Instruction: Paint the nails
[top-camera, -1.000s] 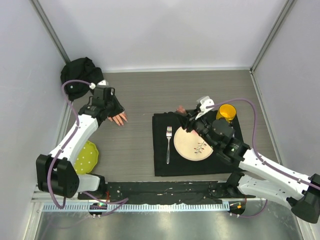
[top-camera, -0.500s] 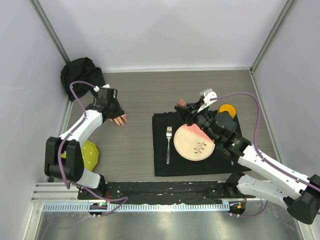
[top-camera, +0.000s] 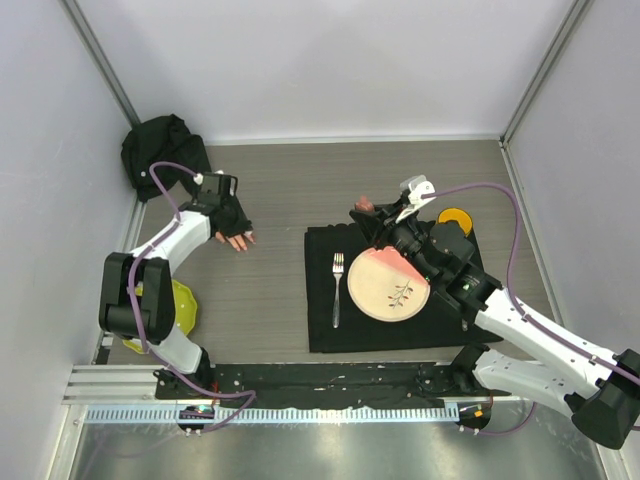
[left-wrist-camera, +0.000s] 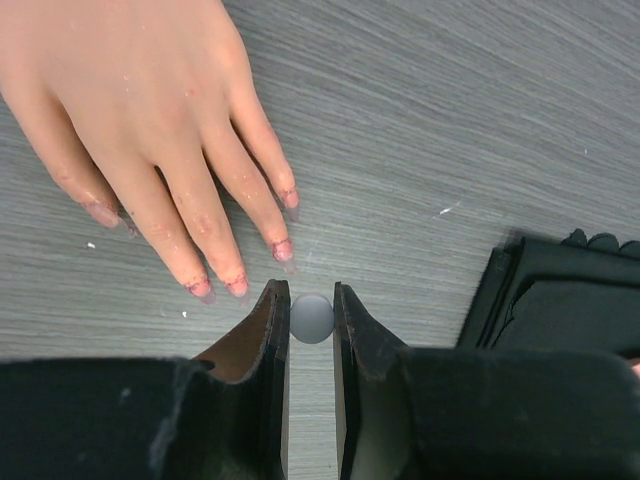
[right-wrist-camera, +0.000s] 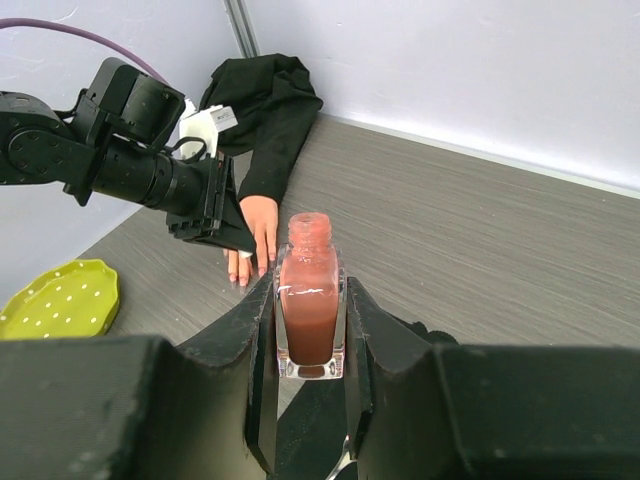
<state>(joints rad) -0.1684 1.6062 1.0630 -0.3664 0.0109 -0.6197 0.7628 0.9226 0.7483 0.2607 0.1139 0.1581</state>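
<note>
Nails (left-wrist-camera: 283, 250): small, glossy, pinkish-red, colour smeared at their edges, on a smooth pale pink mannequin hand (left-wrist-camera: 150, 130). The hand lies palm down with its fingers spread on the grey wood-grain tabletop (left-wrist-camera: 450, 120), near its far left corner. A black fabric sleeve (right-wrist-camera: 265, 110) is bunched behind it.

Left pincer (left-wrist-camera: 312, 305): matte black jaws clamped on a small pale grey rounded cap (left-wrist-camera: 312, 318), just beside the nail tips.

Right pincer (right-wrist-camera: 308, 285): jaws clamped on a square clear-glass bottle (right-wrist-camera: 308, 310), neck open, pinkish-red polish inside, held upright over the far edge of a black mat (top-camera: 320, 320).

A round cream plate (top-camera: 365, 300) with a sprig motif and a metal fork (top-camera: 337, 290) lie on the mat.
</note>
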